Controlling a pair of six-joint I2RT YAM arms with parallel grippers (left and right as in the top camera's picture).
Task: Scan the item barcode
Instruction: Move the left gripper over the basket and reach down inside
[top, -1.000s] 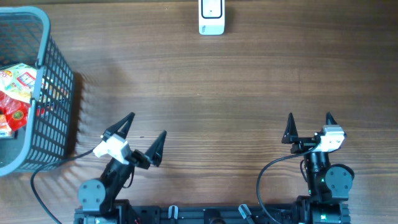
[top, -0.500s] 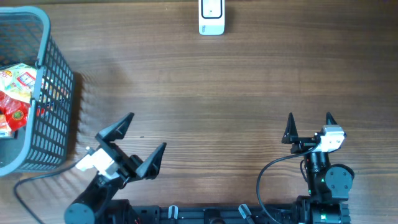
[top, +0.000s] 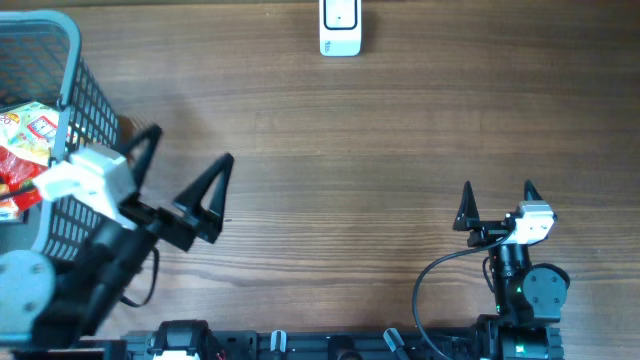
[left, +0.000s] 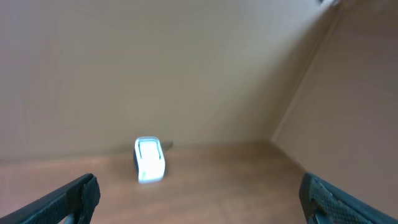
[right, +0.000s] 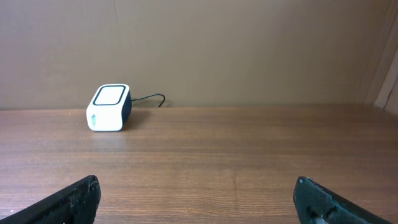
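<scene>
Red and yellow snack packets (top: 20, 150) lie in a grey mesh basket (top: 92, 100) at the table's left edge. The white barcode scanner (top: 340, 28) stands at the far middle edge; it also shows in the left wrist view (left: 150, 160), blurred, and in the right wrist view (right: 108, 107). My left gripper (top: 188, 150) hovers raised beside the basket's right wall, open and holding nothing (left: 199, 199). Near the front right, my right gripper (top: 498, 190) is open and empty (right: 199, 199), pointing toward the far edge.
A thin black cable (right: 149, 99) runs from the scanner toward the back wall. A dark cable (top: 430, 280) loops by the right arm's base. Bare wooden tabletop (top: 380, 150) lies between the grippers and the scanner.
My left arm has risen and swung left and away from the front edge, ending beside the basket. The right arm has stayed still.
</scene>
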